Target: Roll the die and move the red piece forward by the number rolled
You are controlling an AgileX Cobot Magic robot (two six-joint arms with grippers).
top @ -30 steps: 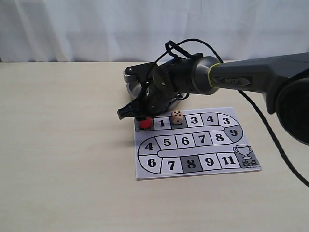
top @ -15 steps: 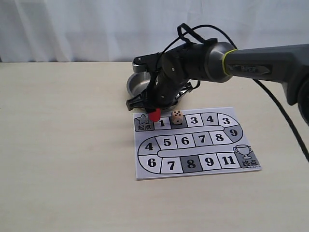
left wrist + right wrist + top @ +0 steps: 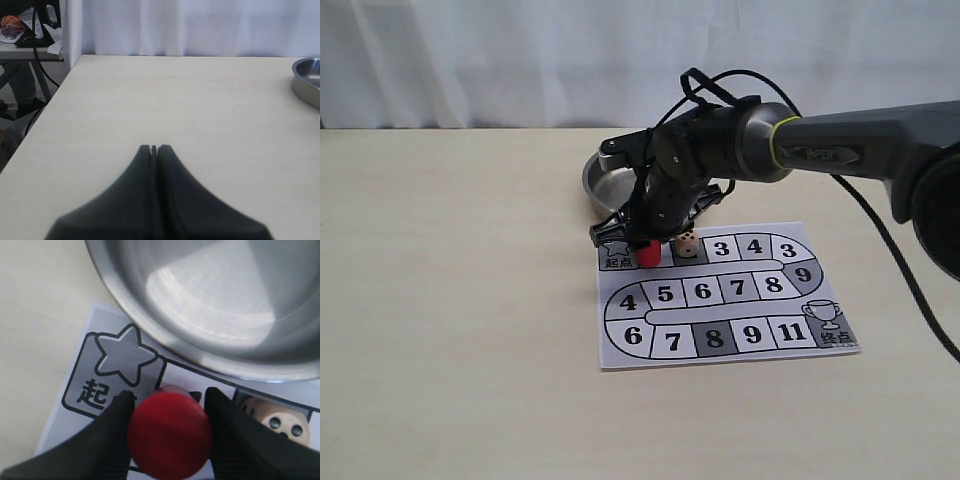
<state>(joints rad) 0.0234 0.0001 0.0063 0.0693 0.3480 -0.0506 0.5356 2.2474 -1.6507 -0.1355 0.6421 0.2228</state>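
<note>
The red piece [image 3: 648,255] is a small red cylinder between the fingers of my right gripper [image 3: 646,246], over the square marked 1 on the paper board [image 3: 720,345], just right of the star start square [image 3: 615,250]. In the right wrist view the gripper [image 3: 167,397] is shut on the red piece [image 3: 170,435]. Whether the piece touches the board I cannot tell. The beige die [image 3: 687,243] sits one square further right, its pips [image 3: 282,424] showing. My left gripper [image 3: 154,148] is shut over bare table, holding nothing.
A steel bowl [image 3: 600,180] stands just behind the board's start corner, its rim [image 3: 200,357] close to the gripper. The board's numbered track runs right and curls down to a trophy square [image 3: 825,318]. The table edge [image 3: 50,107] shows in the left wrist view.
The right gripper lifted the red piece off the star start square and carried it right to square 1. The die and the board have stayed put.
</note>
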